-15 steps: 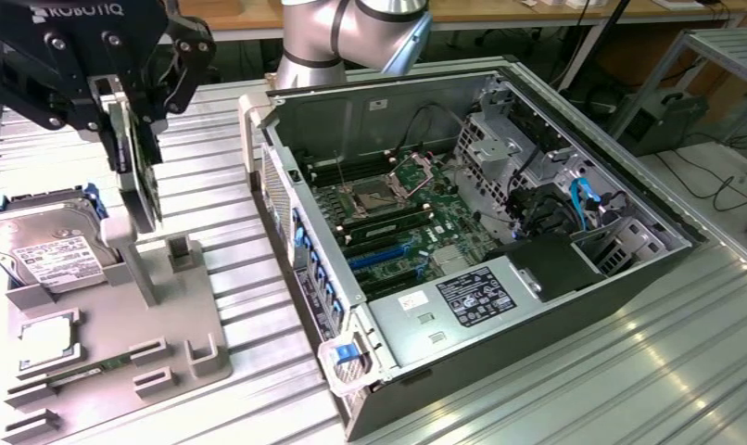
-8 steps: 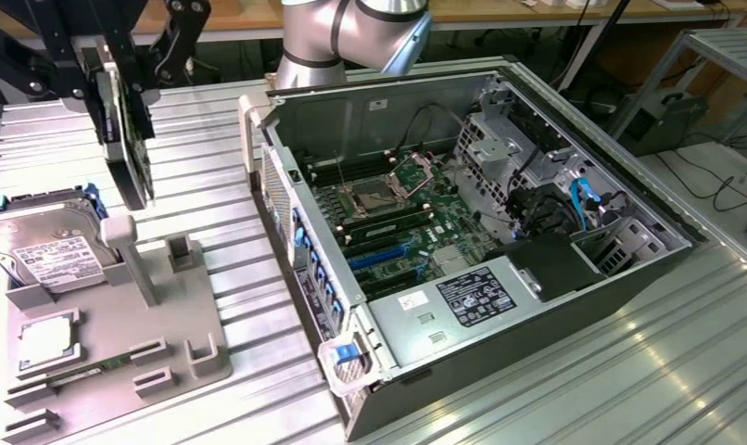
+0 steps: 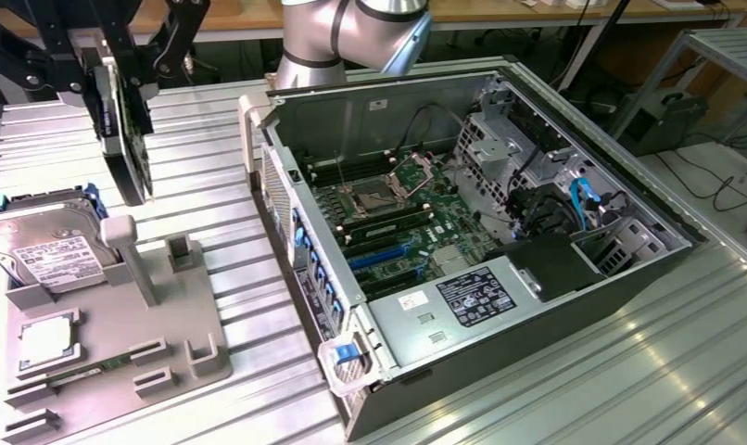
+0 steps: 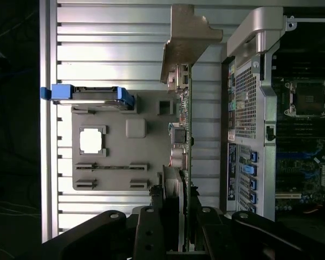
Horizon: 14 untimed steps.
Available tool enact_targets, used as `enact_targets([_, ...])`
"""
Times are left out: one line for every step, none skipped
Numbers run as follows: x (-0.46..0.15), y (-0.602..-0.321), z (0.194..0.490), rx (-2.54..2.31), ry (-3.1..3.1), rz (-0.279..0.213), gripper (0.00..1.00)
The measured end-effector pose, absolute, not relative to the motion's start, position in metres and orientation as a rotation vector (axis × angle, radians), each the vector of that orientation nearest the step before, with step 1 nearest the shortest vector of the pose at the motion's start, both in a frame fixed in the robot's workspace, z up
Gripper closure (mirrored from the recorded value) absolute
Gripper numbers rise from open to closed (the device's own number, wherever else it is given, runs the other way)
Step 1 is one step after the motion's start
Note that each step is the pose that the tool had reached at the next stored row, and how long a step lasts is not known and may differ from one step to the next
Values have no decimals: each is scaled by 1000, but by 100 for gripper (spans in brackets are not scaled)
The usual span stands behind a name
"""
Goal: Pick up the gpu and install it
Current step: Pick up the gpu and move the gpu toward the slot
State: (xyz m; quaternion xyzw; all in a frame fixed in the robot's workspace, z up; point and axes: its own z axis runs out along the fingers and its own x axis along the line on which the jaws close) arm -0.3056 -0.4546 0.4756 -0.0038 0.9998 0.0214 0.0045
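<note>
Found gripper (image 3: 126,69) at the exterior view's upper left, raised above the ribbed metal table (image 3: 621,371) and pinching the graphics card (image 3: 129,139) by its upper end. Checked from the wrist view: black fingers (image 4: 149,230) pressed against both faces of the card.

Noted card hanging upright, thin edge toward the exterior camera, dark face to the exterior view's right. Noted silver bracket (image 4: 187,38) at the end farthest from the gripper. Placed card outside the computer case (image 3: 336,362), to the exterior view's left of it and beyond the grey tray (image 3: 163,362). Sighted edge-on from the wrist, in line with the strip of table between tray and case. Not seated in any slot. Unable to tell clearance between the card's lower end and the table.

Found case lying on its side, open face up, with the motherboard (image 3: 392,218) exposed. Recorded processor socket (image 3: 380,195) near the board's middle, blue slots (image 3: 380,260) toward the case's near wall and blue cable (image 3: 584,199) at the drive bays. Recorded black label (image 3: 473,297) on a silver cover.

Found tray at the exterior view's lower left. Recorded hard drive (image 3: 46,250) with white label and blue side rails propped at its far end. Recorded square processor (image 3: 46,341) in a recess and narrow green memory stick (image 3: 95,371) in a groove nearby.

Observed silver arm segment (image 3: 343,37) behind the case.
</note>
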Motion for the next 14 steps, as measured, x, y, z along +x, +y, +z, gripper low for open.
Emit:
enact_targets([-305,-455,476,-12,3132,67,72])
enact_targets([-304,-455,476,-12,3132,67,72])
enact_targets([-303,-455,476,-12,3132,67,72])
enact_targets([-302,-455,476,-12,3132,67,72])
enact_targets([-301,-455,476,-12,3132,67,72])
enact_targets([-300,-455,476,-12,3132,67,72])
enact_targets([-298,-455,476,-12,3132,67,72])
enact_targets([-296,-455,476,-12,3132,67,72])
enact_targets([-295,-455,476,-12,3132,67,72])
enact_targets([-294,-455,475,-12,3132,67,72])
enact_targets([-293,-455,475,-12,3132,67,72])
enact_targets([-292,-455,475,-12,3132,67,72])
enact_targets([-291,-455,475,-12,3132,67,72])
enact_targets([-290,-455,475,-12,3132,67,72])
